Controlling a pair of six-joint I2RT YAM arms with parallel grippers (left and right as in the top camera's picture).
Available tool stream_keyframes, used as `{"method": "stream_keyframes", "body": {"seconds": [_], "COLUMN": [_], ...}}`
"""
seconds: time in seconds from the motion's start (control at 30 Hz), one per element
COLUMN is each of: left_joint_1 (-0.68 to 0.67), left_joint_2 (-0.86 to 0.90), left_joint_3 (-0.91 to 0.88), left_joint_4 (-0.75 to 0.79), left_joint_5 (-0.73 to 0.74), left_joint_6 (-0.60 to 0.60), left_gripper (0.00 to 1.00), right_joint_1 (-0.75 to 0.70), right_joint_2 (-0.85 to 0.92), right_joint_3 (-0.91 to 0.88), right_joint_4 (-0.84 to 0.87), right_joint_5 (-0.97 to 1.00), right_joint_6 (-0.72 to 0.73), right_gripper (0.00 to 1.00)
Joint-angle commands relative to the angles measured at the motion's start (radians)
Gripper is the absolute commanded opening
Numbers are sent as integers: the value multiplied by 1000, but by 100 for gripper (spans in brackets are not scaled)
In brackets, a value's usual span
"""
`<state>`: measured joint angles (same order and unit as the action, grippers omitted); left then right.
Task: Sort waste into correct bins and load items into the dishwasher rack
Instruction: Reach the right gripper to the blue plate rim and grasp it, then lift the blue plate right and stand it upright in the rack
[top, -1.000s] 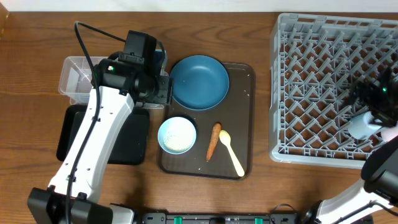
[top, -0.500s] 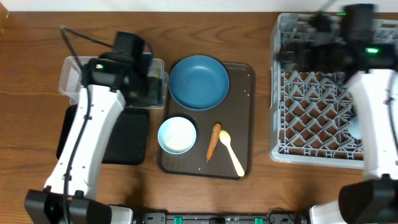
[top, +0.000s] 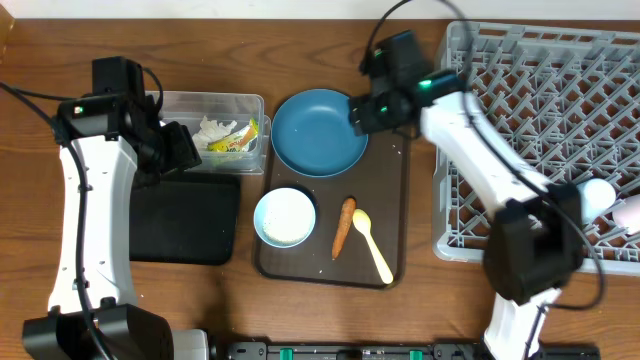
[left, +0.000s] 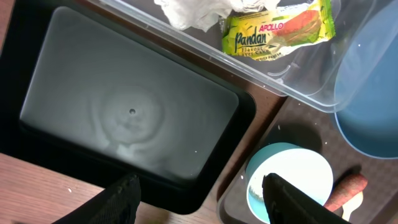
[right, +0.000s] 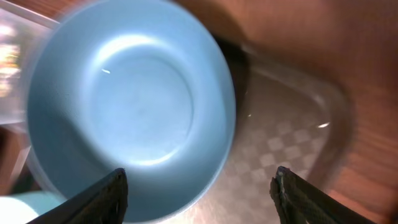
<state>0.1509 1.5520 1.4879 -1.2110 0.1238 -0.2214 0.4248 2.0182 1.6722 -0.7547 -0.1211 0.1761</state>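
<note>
The dark blue plate (top: 320, 132) sits at the back of the brown serving tray (top: 395, 200). My right gripper (top: 364, 112) hovers open and empty over the plate's right rim; the plate (right: 127, 112) fills the right wrist view between the fingers (right: 199, 199). A light blue cup (top: 285, 217), white inside, an orange carrot (top: 343, 227) and a pale yellow spoon (top: 373, 246) lie on the tray's front. The clear tub (top: 180, 105) holds white paper (top: 213, 130) and the yellow-green wrapper (top: 239, 138). My left gripper (top: 176, 150) is open and empty over the black tray (top: 185, 225).
The grey rack (top: 540, 140) stands at the right, with a white item (top: 598, 192) and a pink-white cup (top: 628, 210) at its right edge. The left wrist view shows the black tray (left: 130, 118), wrapper (left: 277, 31), cup (left: 289, 186) and carrot (left: 345, 193).
My right arm swung from the rack's right side across to the blue plate. My left arm pulled back to the left, uncovering the tub with the paper and wrapper in it.
</note>
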Motion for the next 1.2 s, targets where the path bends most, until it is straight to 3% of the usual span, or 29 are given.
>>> {"method": "stream_keyframes", "body": {"seconds": [0.0,0.2,0.27,0.37,0.63,1.17], "left_joint_1": [3,3,3,3,2,2], "left_joint_2": [-4,-4,-4,-4,-4,-4], "left_joint_3": [3,3,3,3,3,3], "left_joint_4": [-7,-7,-7,-7,-7,-3], "left_joint_5": [-1,-1,-1,-1,-1,-1], "left_joint_6": [-28,-28,-28,-28,-29,-39], "left_gripper": [65,66,66,66,66,66], "right_joint_1": [35,54,54,52,32,-46], "right_joint_2": [64,160,179,188,185,158], "right_joint_3": [1,1,1,1,5,39], "right_joint_4": [11,26,22,16,8,-53], "right_joint_5": [134,159,159,161,207,199], "right_joint_6": [126,212,228,231,232,212], "right_gripper": [73,66,57,33,3,1]}}
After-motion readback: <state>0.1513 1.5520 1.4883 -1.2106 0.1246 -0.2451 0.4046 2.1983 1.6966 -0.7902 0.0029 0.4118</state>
